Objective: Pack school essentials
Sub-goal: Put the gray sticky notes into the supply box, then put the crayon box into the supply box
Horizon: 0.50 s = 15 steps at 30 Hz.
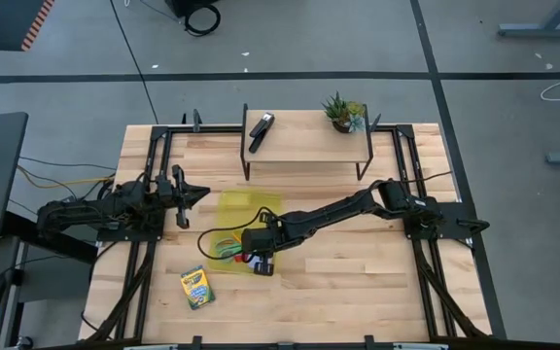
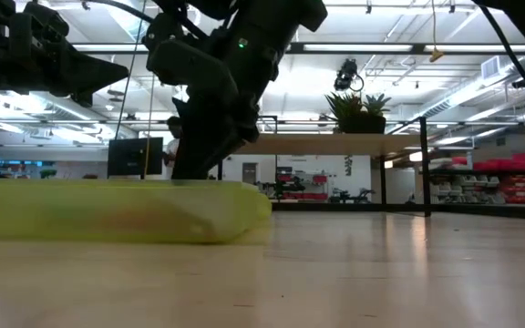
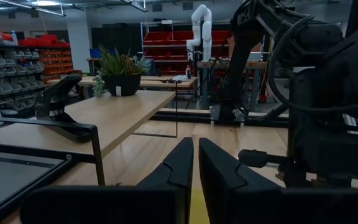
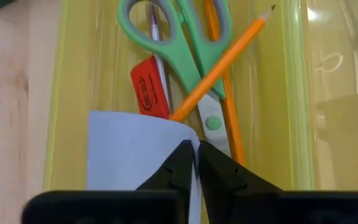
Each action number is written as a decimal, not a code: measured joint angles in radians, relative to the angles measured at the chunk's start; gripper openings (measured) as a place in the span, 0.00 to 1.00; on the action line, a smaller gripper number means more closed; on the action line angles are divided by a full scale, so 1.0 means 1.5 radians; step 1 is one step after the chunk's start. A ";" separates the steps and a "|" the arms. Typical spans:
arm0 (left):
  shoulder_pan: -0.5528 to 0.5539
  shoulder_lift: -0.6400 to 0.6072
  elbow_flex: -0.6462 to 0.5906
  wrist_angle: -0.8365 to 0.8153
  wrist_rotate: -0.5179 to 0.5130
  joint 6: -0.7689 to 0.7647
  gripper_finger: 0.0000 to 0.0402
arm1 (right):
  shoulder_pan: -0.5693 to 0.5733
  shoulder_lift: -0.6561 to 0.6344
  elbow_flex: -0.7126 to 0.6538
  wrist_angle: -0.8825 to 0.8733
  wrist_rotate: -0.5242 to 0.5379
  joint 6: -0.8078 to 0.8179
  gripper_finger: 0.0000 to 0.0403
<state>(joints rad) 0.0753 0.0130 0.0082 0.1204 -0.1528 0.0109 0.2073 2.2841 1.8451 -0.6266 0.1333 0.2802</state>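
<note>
- Landmark for all positions: your yellow case (image 1: 246, 219), lying open on the table (image 1: 358, 292) in front of the raised shelf (image 1: 304, 146).
- Left gripper (image 1: 194, 193) waits just beside the case's left edge, fingers pointing toward it. In the left wrist view its fingers (image 3: 179, 165) stand nearly together with only a thin slit between, and nothing is held.
- Yellow-green crayon box (image 1: 197, 288) lies on the table outside the case, off its near-left corner, not yet packed. The right gripper looks the nearer one to it; the left gripper is farther away.
- Inside the case, per the right wrist view: green-handled scissors (image 4: 185, 43), orange pen (image 4: 225, 93), yellow pencil (image 4: 229, 56) lying diagonally across the scissors, and the small red piece (image 4: 149, 87) beside the scissor handle. All but the pencil lie roughly along the case's length.
- Right gripper (image 1: 259, 255) is down at the near end of the case. Its fingers (image 4: 176, 168) are pinched on the edge of the pale blue notepad (image 4: 129, 149), which curls up between them.
- Key relation: the notepad sits right at the jaws with its free part reaching forward into the case, over the near end of the pencil, beside the scissors' blades. Judgement: your next move is to lay it flat along the case's long axis, then release.
- Black stapler (image 1: 262, 128) and potted plant (image 1: 342, 113) stand on the shelf behind the case; leave them.
</note>
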 joint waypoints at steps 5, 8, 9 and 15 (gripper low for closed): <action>0.000 0.000 0.000 0.000 0.000 0.000 0.07 | -0.001 0.000 0.010 -0.008 0.000 0.000 0.21; 0.000 0.000 0.000 0.000 0.000 0.000 0.06 | -0.002 0.000 0.031 -0.034 0.002 -0.002 0.29; 0.000 0.000 0.000 0.000 0.000 0.000 0.06 | -0.002 0.000 0.039 -0.041 0.006 -0.005 0.31; 0.000 0.000 0.000 0.000 0.000 0.000 0.08 | -0.001 -0.001 0.119 -0.124 0.034 -0.020 0.38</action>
<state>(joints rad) 0.0753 0.0132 0.0082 0.1204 -0.1530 0.0109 0.2053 2.2833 2.0235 -0.8130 0.1844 0.2503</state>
